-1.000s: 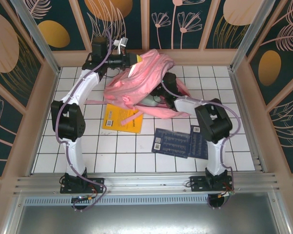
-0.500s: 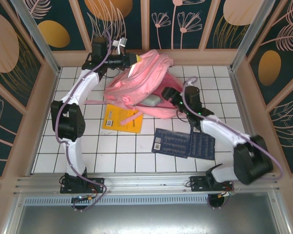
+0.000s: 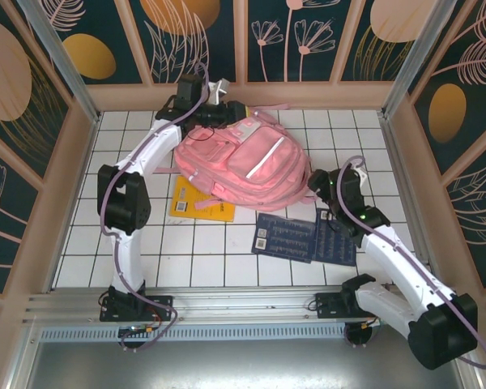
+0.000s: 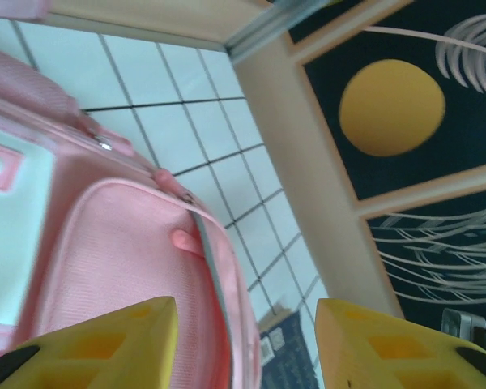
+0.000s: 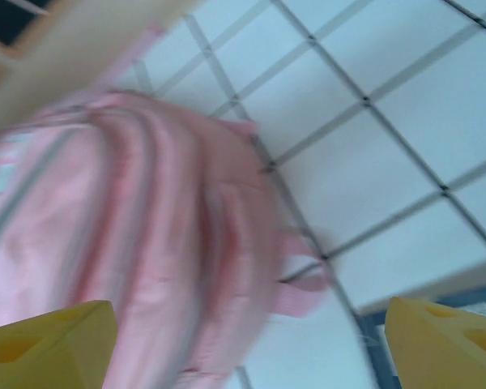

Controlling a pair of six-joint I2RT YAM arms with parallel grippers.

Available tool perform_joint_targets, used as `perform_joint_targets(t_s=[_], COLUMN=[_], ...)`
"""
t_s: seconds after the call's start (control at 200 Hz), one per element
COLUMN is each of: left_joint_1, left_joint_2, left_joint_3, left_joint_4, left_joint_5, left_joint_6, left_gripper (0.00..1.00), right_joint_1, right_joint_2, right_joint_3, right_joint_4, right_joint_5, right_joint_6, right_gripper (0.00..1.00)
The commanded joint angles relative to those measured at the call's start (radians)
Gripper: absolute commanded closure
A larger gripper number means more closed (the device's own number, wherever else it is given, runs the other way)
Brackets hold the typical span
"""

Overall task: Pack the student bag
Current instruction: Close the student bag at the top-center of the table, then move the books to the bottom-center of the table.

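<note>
The student bag (image 3: 245, 166), a pink backpack with white pocket panels and a pale stripe, lies flat and front up on the white tiled table (image 3: 146, 251). At the bag's far top edge my left gripper (image 3: 233, 113) is open. In the left wrist view its yellow fingers (image 4: 105, 344) stand apart over the bag's (image 4: 105, 259) side seam, gripping nothing. Just off the bag's right edge, my right gripper (image 3: 313, 180) stands wide open. In the blurred right wrist view the bag (image 5: 130, 235) lies beyond the yellow fingertips (image 5: 53, 336).
A yellow book (image 3: 196, 204) lies half under the bag's near left edge. Two dark blue books (image 3: 286, 237) (image 3: 337, 240) lie side by side in front of the bag, below my right arm. Wooden walls and metal posts (image 3: 401, 73) ring the table.
The bag, held up at its top by my left gripper, has been let go and now lies flat. My left gripper opened. My right gripper pulled back out of the bag to the right.
</note>
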Motion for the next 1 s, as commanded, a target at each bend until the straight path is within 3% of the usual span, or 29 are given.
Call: perform_joint_targets(t_s=[0.0, 0.13, 0.27, 0.505, 0.751, 0.991], left_joint_1=[-0.014, -0.131, -0.281, -0.497, -0.533, -0.534], left_joint_2=[-0.118, -0.180, -0.201, -0.058, -0.004, -0.020], left_joint_3=[-0.035, -0.104, -0.214, -0.201, -0.278, -0.433], left_joint_4=[-0.088, -0.133, -0.107, -0.175, -0.215, -0.212], left_joint_5=[-0.162, -0.261, -0.296, -0.235, -0.203, -0.237], left_joint_6=[0.068, 0.104, 0.103, 0.159, 0.196, 0.210], left_gripper=[0.51, 0.51, 0.51, 0.51, 0.53, 0.54], right_joint_1=[-0.108, -0.249, -0.363, -0.389, -0.357, -0.250], right_joint_2=[0.006, 0.015, 0.087, 0.116, 0.011, 0.039], right_joint_3=[-0.055, -0.130, -0.202, -0.266, -0.326, -0.336], right_joint_4=[-0.150, -0.131, -0.075, -0.007, 0.028, 0.067], right_joint_5=[0.025, -0.008, -0.129, -0.362, -0.644, -0.773], right_joint_6=[0.083, 0.107, 0.088, 0.035, 0.022, -0.039], right_gripper=[0.11, 0.05, 0.04, 0.11, 0.18, 0.26])
